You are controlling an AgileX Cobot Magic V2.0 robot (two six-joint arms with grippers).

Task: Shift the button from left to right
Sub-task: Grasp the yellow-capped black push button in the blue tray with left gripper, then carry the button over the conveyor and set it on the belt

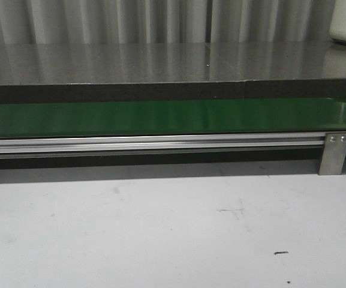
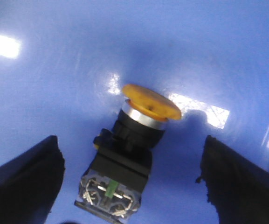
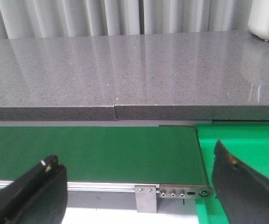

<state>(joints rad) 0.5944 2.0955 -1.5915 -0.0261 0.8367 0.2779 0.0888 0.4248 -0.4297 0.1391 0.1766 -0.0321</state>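
Left wrist view: the button (image 2: 125, 156) lies on a glossy blue surface (image 2: 55, 70), its round orange-yellow mushroom head on a metal collar and black boxy body. It sits between the wide-apart black fingers of the left gripper (image 2: 129, 182), touching neither. Right gripper (image 3: 139, 186) is spread open, holding nothing, over a smooth green conveyor belt (image 3: 101, 149) beside a speckled grey stone desk (image 3: 125, 70).
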